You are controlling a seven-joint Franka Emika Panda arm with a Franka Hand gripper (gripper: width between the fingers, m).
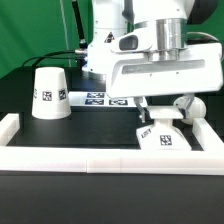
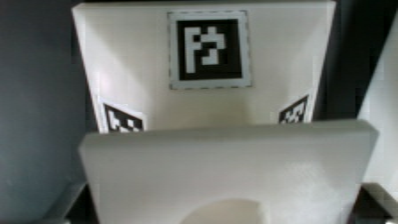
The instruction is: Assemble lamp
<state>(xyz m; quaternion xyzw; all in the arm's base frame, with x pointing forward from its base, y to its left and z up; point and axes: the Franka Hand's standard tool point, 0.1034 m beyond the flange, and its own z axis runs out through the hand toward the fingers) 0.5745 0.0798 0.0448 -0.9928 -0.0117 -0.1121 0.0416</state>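
The white square lamp base (image 1: 160, 140) with black-and-white tags lies at the exterior view's right, close to the right rail, slightly tilted. My gripper (image 1: 163, 118) is straight above it, its jaws down on the base's two sides. In the wrist view the base (image 2: 210, 90) fills the picture, and my gripper (image 2: 222, 205) shows only as dark fingers (image 2: 66, 205) at the two edges, closed against it. The tapered shade (image 1: 50, 93) stands mouth down at the left. A rounded white shape (image 1: 189, 104) beside the gripper may be the bulb; I cannot tell.
The marker board (image 1: 100, 98) lies flat behind the gripper, between the shade and the arm. The white border rail (image 1: 100, 160) runs along the front and up both sides. Black cables hang behind the arm.
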